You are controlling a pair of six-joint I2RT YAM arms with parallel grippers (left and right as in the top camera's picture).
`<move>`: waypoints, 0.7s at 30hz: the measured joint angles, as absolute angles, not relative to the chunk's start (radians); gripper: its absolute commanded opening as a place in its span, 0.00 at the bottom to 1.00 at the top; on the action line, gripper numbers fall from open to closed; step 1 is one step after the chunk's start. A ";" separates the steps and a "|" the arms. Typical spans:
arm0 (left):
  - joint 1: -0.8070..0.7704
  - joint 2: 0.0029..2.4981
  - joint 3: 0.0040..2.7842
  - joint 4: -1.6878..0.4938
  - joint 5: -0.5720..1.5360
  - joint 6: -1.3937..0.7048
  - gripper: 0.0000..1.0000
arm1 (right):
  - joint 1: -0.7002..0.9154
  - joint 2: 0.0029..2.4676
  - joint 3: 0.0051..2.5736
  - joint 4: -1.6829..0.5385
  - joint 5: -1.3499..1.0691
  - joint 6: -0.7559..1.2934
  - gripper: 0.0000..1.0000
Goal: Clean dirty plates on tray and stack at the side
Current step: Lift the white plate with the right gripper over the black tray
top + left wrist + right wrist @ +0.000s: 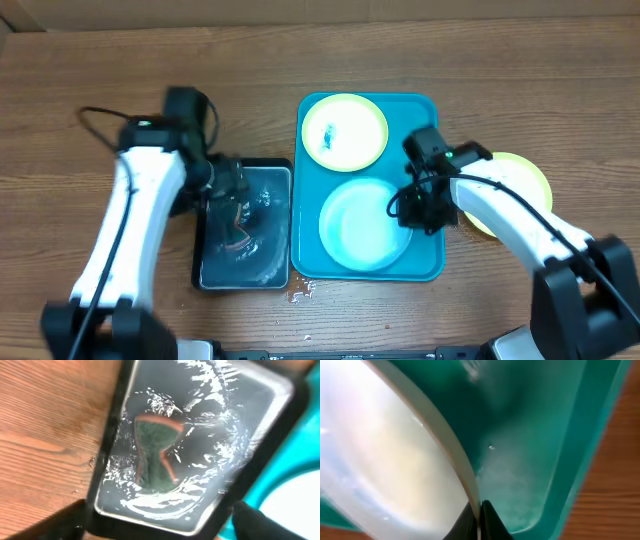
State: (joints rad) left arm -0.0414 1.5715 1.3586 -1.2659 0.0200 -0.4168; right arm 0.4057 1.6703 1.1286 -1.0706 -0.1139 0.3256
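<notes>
My right tool is pinched shut on the rim of the blue plate. The thin edge runs straight between the two fingers, which meet on it with no gap to spare. That plate sits in the lower half of the tray, and I grip it at its right side, near the tray's right wall. From my wrist, the rim curves up and away to the left, with the tray floor showing past it. I cannot tell whether the plate lies flat or is tipped.

A yellow-green plate lies in the tray's upper half, apart from the blue one, with a small blue smear on its white centre. Another yellow-green plate rests on the tabletop just right of the tray, partly under my right arm.

My left tool hangs over the black tray, which stands just left of the turquoise one. Its fingers are spread wide and hold nothing. Below them a green sponge with an orange edge lies in rippled water, clear of both fingers. A few drops wet the tabletop by the trays' lower corners.
</notes>
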 measured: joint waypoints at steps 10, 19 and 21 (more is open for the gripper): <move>0.052 1.295 1.684 -1.402 0.054 -0.407 1.00 | 0.774 1.617 1.459 -1.036 0.202 0.266 0.04; 0.053 1.103 1.729 -1.418 0.059 -0.407 1.00 | 1.005 1.707 1.459 -0.846 0.451 0.260 0.04; 0.053 1.092 1.729 -1.427 0.060 -0.407 1.00 | 1.031 1.720 1.459 -0.834 0.524 0.259 0.04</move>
